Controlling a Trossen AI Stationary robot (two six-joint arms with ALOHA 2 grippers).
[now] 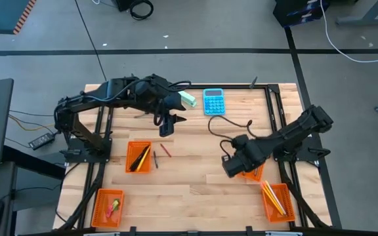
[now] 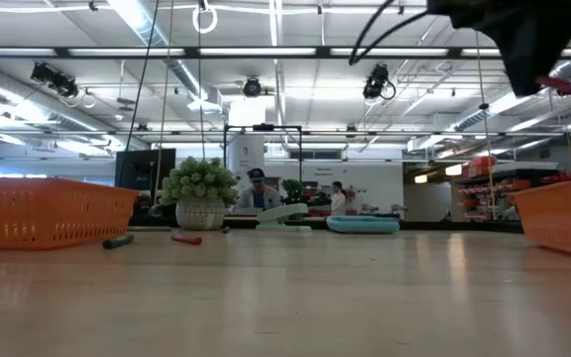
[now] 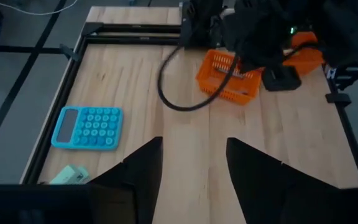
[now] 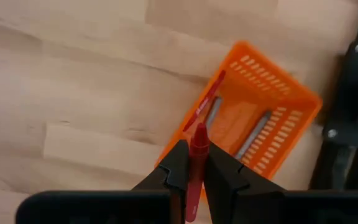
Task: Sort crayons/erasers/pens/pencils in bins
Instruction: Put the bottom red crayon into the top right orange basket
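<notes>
My right gripper (image 4: pixel 191 163) clamps one red crayon (image 4: pixel 196 163) above a bin (image 4: pixel 277 121) (four bins total) — left gripper (image 3: pixel 191 168) gapes, empty.

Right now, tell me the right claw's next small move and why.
Probably shift the right claw further over the orange bin, then open. It is shut on a red crayon above the bin's near edge, where another crayon leans on the rim.
</notes>
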